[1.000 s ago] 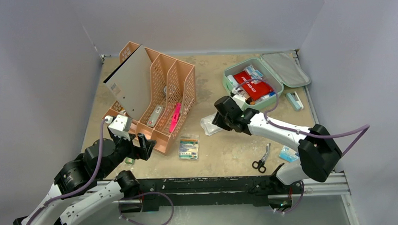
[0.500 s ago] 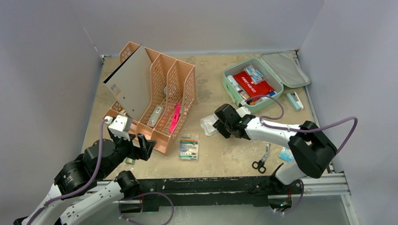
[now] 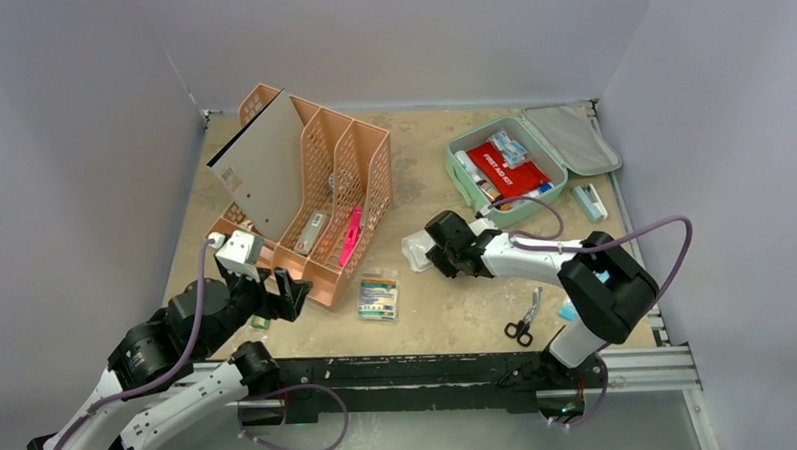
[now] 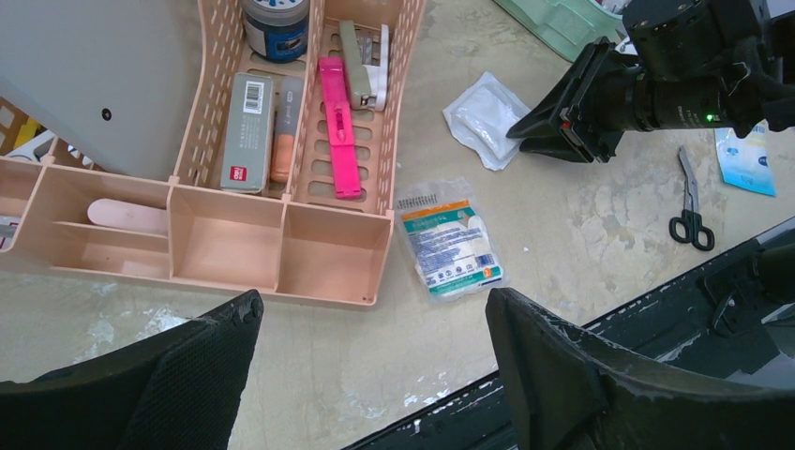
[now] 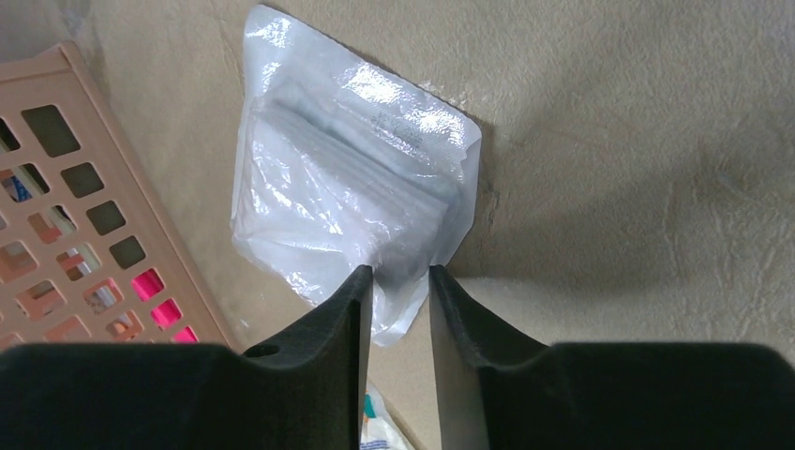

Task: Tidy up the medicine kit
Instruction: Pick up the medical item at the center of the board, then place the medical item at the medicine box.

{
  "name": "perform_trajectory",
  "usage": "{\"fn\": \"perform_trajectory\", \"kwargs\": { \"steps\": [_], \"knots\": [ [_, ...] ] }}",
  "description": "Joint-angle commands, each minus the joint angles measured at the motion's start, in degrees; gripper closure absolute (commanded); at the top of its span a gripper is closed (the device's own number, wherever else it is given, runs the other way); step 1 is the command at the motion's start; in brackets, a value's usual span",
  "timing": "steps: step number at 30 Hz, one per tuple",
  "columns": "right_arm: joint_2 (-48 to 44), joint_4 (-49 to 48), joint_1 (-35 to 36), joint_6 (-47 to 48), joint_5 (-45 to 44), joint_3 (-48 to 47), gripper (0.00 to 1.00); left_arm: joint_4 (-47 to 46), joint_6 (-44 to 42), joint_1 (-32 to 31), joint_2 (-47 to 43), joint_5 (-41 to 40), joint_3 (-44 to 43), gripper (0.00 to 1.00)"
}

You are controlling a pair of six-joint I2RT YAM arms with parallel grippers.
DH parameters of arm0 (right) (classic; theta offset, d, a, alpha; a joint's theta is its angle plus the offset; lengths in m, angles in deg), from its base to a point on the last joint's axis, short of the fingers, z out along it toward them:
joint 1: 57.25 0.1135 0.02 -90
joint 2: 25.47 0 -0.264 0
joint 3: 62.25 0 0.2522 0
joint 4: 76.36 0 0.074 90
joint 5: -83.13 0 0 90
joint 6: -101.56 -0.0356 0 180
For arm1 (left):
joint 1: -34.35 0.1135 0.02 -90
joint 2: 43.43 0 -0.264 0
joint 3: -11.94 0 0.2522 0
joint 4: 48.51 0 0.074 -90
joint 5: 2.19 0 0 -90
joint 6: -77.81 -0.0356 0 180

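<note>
Top external view: the desk (image 3: 457, 303) carries an orange mesh rack (image 3: 368, 176) on its left half, and everything else is placed from that rack. The medicine kit (image 3: 455, 170), mint-green, lies well to the right of the rack and a little farther back. Its grey-lined lid (image 3: 572, 139) is folded open on the side away from the rack, and a red first-aid pouch (image 3: 508, 171) and smaller packs lie inside. The left tool (image 3: 277, 289) hovers just in front of the rack's near end, its jaws spread wide and holding nothing. The right tool (image 5: 401, 281) sits low, just right of the rack. Its fingers are drawn to a narrow gap, with the near edge of a clear packet (image 5: 347, 178) between them. Whether they actually pinch it I cannot tell, and the packet lies flat on the desk. A printed packet (image 3: 378, 294) lies just to the right of the rack's near corner. Scissors (image 3: 523, 321) lie well to the right of the rack and nearer the front.
</note>
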Motion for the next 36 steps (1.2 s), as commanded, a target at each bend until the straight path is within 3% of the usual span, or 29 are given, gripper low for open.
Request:
{"fn": "perform_trajectory", "kwargs": {
  "steps": [1, 6, 12, 19, 26, 32, 36],
  "knots": [
    [1.3, 0.5, -0.1, -1.8, -2.7, -1.5, 0.72, -1.4, -0.5, 0.2, -0.6, -0.7, -0.1, 0.12],
    [0.3, 1.1, -0.1, 0.0, -4.2, -1.2, 0.82, -1.4, -0.4, 0.2, -0.6, -0.8, -0.2, 0.12],
    [-4.1, 1.4, 0.0, 5.7, -5.7, -1.5, 1.0, -1.4, -0.4, 0.2, -0.5, -0.9, -0.1, 0.12],
    [-8.7, 0.0, 0.0, 17.9, -4.8, -4.0, 1.0, -1.4, -0.4, 0.2, -0.1, -0.7, -0.1, 0.12],
    [-11.3, 4.5, -0.6, 37.9, -5.5, -12.5, 1.0, -1.4, -0.4, 0.2, -0.1, -0.7, -0.1, 0.12],
    [-13.3, 5.9, -9.1, 48.2, -0.8, -16.7, 1.0, -1.4, -0.4, 0.2, 0.0, -0.5, -0.1, 0.12],
    [-14.1, 3.7, -16.3, 61.8, 3.9, -18.6, 1.0, -1.3, -0.3, 0.2, -0.1, -0.6, -0.1, 0.12]
  ]
}}
